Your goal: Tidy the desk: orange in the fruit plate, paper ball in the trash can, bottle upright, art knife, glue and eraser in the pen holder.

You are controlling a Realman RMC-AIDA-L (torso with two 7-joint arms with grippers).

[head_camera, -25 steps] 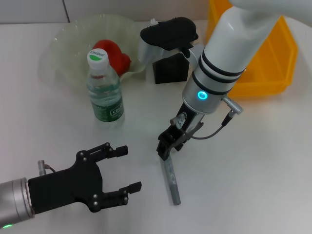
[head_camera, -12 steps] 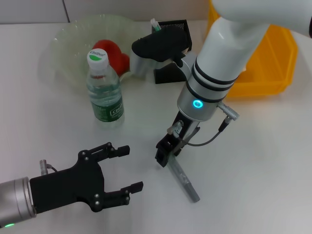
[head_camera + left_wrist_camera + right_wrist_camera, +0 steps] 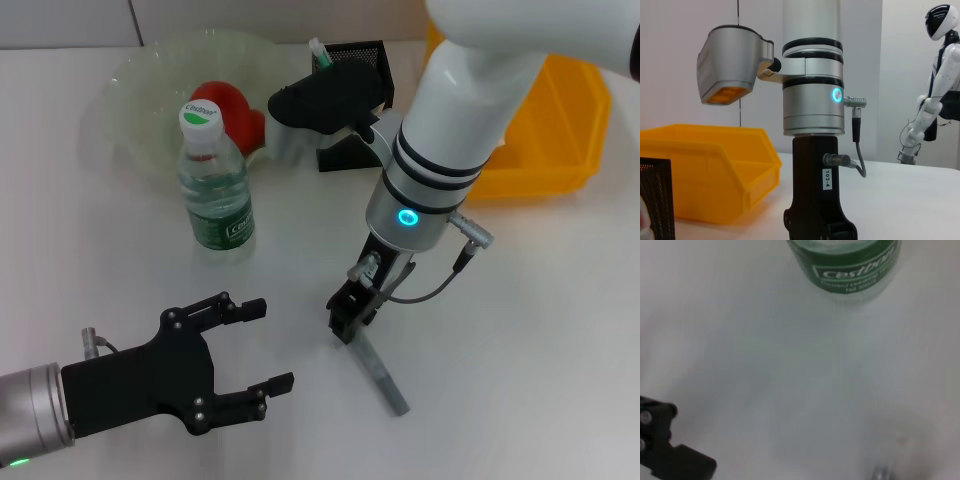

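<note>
My right gripper [image 3: 348, 322] is down at the table's middle, closing around the upper end of the grey art knife [image 3: 381, 373], which slants away to the lower right. The bottle [image 3: 215, 190] stands upright with its green-and-white cap on, left of that arm; its label also shows in the right wrist view [image 3: 850, 265]. A red round fruit [image 3: 228, 108] lies in the translucent fruit plate [image 3: 130, 80]. The black mesh pen holder [image 3: 362, 52] holds a green-and-white glue stick [image 3: 320, 52]. My left gripper [image 3: 270, 345] rests open at the front left. Paper ball and eraser are out of view.
A yellow bin [image 3: 560, 120] stands at the back right, behind the right arm, and shows in the left wrist view [image 3: 705, 170]. The right wrist's camera housing [image 3: 320, 95] hangs over the space between plate and pen holder.
The right gripper turned and shifted slightly right, and the art knife's far end swung from pointing down to pointing down-right. The left arm stayed put.
</note>
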